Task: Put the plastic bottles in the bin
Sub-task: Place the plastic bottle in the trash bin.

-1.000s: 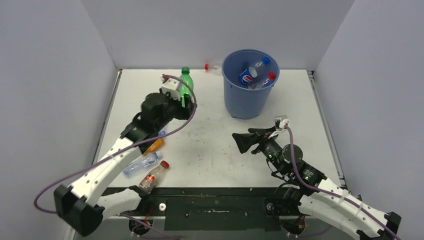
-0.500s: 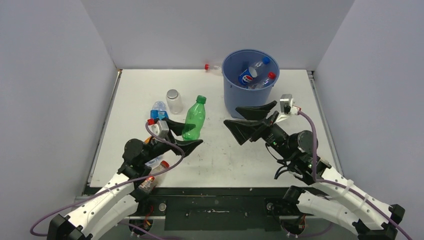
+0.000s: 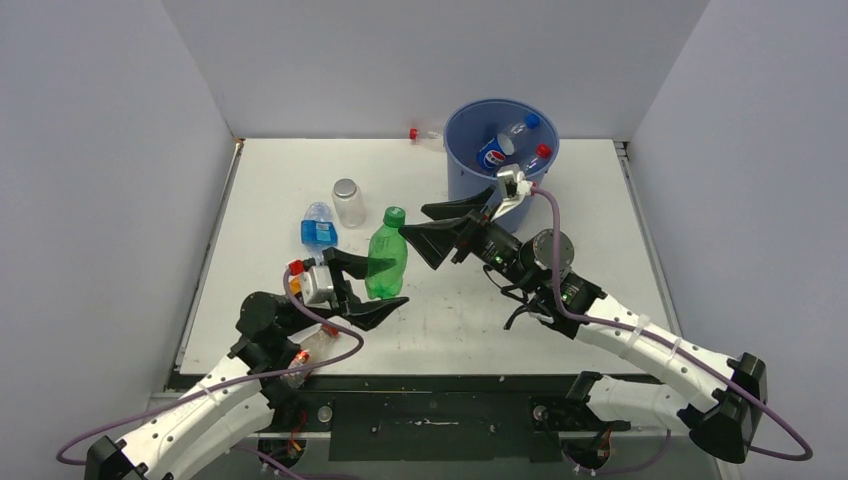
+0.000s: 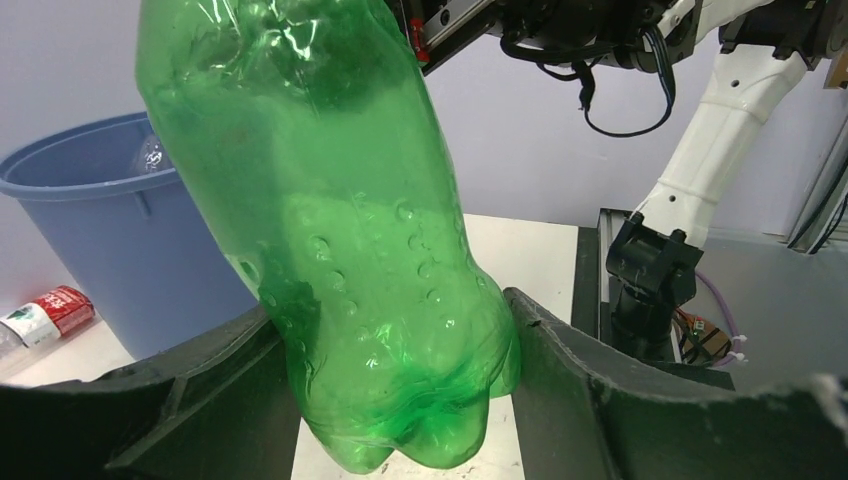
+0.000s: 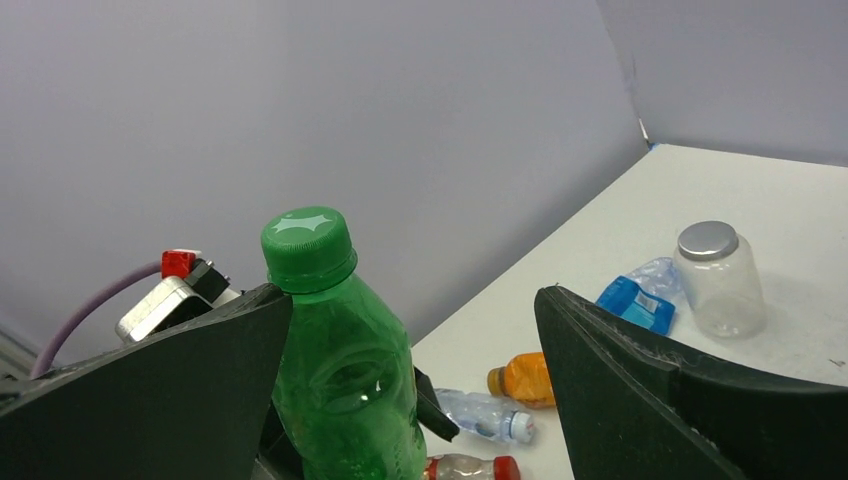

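My left gripper is shut on the lower body of a green bottle, holding it upright above the table's middle. In the left wrist view both fingers press the green bottle near its base. My right gripper is open just right of the bottle's green cap. In the right wrist view the green bottle stands just inside one finger of the right gripper, with a wide gap to the other. The blue bin at the back holds two bottles, one Pepsi-labelled.
A clear jar with a silver lid and a crushed blue-labelled bottle lie left of centre. A red-capped bottle lies just left of the bin. An orange bottle, a clear white-capped one and a red-labelled one lie by the left arm.
The left arm carried the green bottle from the table's far side back to the middle. The right arm swung left up to the bottle's top, and its jaws opened wider.
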Action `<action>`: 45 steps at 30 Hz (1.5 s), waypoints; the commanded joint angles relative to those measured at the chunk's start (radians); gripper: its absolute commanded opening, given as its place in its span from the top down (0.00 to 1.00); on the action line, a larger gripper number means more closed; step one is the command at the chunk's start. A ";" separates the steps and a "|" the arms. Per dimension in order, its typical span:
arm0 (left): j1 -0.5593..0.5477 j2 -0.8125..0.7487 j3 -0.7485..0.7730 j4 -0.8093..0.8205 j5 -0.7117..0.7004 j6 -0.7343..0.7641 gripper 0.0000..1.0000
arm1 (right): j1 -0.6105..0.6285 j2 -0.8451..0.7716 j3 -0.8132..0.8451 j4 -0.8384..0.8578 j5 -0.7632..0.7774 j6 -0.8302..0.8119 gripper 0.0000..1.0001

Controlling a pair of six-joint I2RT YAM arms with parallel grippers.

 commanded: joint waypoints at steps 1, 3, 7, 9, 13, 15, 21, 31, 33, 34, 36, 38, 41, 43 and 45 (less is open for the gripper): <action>-0.026 -0.023 0.049 -0.007 -0.005 0.071 1.00 | 0.008 0.019 0.048 0.135 -0.038 0.021 0.04; -0.026 -0.028 0.048 -0.011 -0.013 0.073 1.00 | 0.011 0.022 0.054 0.127 -0.044 0.015 0.04; -0.025 -0.024 0.050 -0.011 -0.022 0.073 1.00 | 0.018 0.039 0.076 0.106 -0.050 -0.006 0.04; -0.026 -0.024 0.052 -0.017 -0.029 0.074 1.00 | 0.027 0.051 0.095 0.079 -0.050 -0.039 0.03; -0.027 -0.023 0.052 -0.022 -0.038 0.077 1.00 | 0.042 0.087 0.158 -0.003 -0.049 -0.088 0.03; -0.029 -0.023 0.053 -0.026 -0.042 0.080 1.00 | 0.047 0.104 0.180 -0.021 -0.063 -0.100 0.04; -0.036 -0.023 0.056 -0.046 -0.062 0.099 1.00 | 0.055 0.125 0.200 -0.020 -0.082 -0.116 0.02; -0.043 -0.018 0.056 -0.054 -0.080 0.098 1.00 | 0.059 0.058 0.235 -0.104 -0.083 -0.171 0.04; -0.044 -0.016 0.058 -0.053 -0.078 0.097 1.00 | 0.060 0.088 0.285 -0.179 -0.077 -0.181 0.03; -0.044 -0.017 0.057 -0.053 -0.079 0.098 1.00 | 0.061 0.103 0.307 -0.210 -0.075 -0.184 0.06; -0.046 -0.022 0.055 -0.054 -0.084 0.101 1.00 | 0.065 0.133 0.344 -0.283 -0.071 -0.186 0.11; -0.047 -0.024 0.055 -0.058 -0.091 0.104 1.00 | 0.072 0.152 0.366 -0.321 -0.074 -0.192 0.16; -0.049 -0.022 0.056 -0.062 -0.092 0.107 1.00 | 0.086 0.174 0.396 -0.373 -0.077 -0.210 0.28; -0.051 -0.019 0.058 -0.063 -0.092 0.106 1.00 | 0.097 0.192 0.420 -0.412 -0.071 -0.226 0.39; -0.051 -0.018 0.058 -0.064 -0.093 0.107 1.00 | 0.107 0.204 0.437 -0.451 -0.064 -0.239 0.50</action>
